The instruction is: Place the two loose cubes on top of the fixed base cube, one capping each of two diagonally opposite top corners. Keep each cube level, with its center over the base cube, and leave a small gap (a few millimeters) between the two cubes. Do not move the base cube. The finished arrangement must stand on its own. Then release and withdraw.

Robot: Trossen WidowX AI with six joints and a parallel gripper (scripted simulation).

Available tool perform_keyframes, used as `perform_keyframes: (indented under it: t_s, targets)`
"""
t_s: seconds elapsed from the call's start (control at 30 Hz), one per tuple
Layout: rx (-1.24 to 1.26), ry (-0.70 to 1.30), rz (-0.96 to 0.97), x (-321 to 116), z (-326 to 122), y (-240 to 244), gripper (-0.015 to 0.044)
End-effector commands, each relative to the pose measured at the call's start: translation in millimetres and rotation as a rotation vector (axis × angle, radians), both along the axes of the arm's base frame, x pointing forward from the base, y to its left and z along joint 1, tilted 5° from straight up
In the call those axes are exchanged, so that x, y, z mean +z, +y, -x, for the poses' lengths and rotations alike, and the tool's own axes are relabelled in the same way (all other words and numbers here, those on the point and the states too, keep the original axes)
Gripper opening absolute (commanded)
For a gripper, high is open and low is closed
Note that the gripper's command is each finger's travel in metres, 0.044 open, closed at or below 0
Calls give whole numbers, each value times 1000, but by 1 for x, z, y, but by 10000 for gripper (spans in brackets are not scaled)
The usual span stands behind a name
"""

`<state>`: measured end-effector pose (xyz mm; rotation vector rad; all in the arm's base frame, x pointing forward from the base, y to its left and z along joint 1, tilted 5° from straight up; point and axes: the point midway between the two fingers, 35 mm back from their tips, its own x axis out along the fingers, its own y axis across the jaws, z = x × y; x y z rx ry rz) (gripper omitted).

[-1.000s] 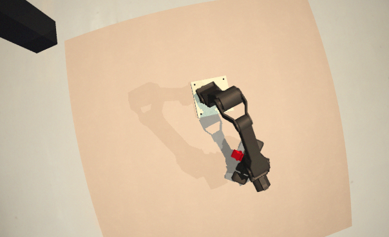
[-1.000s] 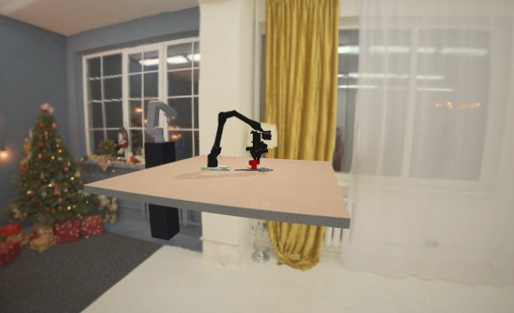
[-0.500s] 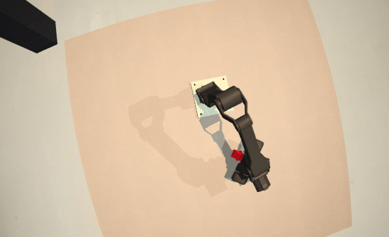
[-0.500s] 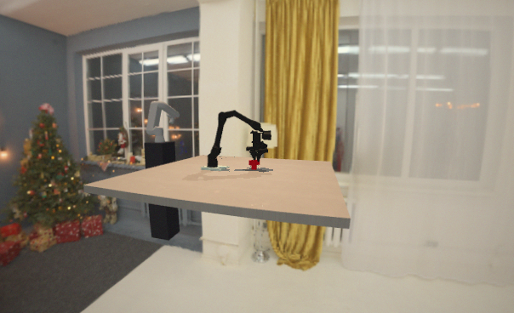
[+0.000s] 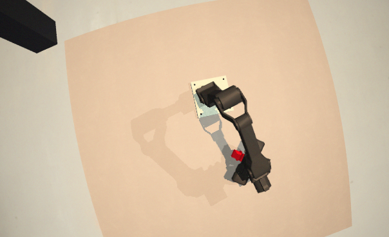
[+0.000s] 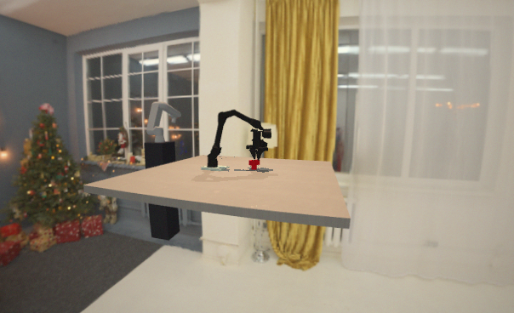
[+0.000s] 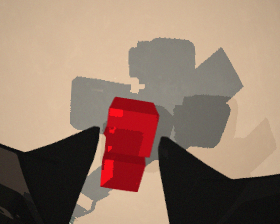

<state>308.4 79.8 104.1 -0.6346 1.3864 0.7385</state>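
Note:
The cubes show as joined red blocks (image 5: pixel 237 155) (image 6: pixel 254 162) (image 7: pixel 133 122). In the exterior view they form a T, with a top layer about two cubes wide over a narrower red stem. In the wrist view a larger red block lies between the fingertips and a smaller red part (image 7: pixel 123 176) adjoins it toward the bottom of the picture. All are the same red, but edges and shading in the wrist view help tell single cubes apart. My gripper (image 6: pixel 258 158) (image 7: pixel 130 137) is open, with a narrow strip visible on each side of the block. The top view hides the fingertips.
The arm's mounting plate (image 5: pixel 209 80) lies beyond the cubes in the top view. The tabletop (image 5: pixel 138 71) (image 6: pixel 217 193) bears the arm's shadows, and a black pillar (image 5: pixel 19 26) (image 6: pixel 162 183) stands off its edge.

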Motion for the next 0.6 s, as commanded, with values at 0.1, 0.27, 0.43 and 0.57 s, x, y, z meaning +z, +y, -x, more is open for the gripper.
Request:
perform_keyframes:
  t_s: [0.1,0.27,0.43,0.57]
  targets:
    - [4,-8,-2,12,0,-1,205]
    - [4,-8,-2,18,0,-1,205]
    - [4,-8,-2,24,1,-2,205]
    - [4,-8,-1,29,1,-2,205]
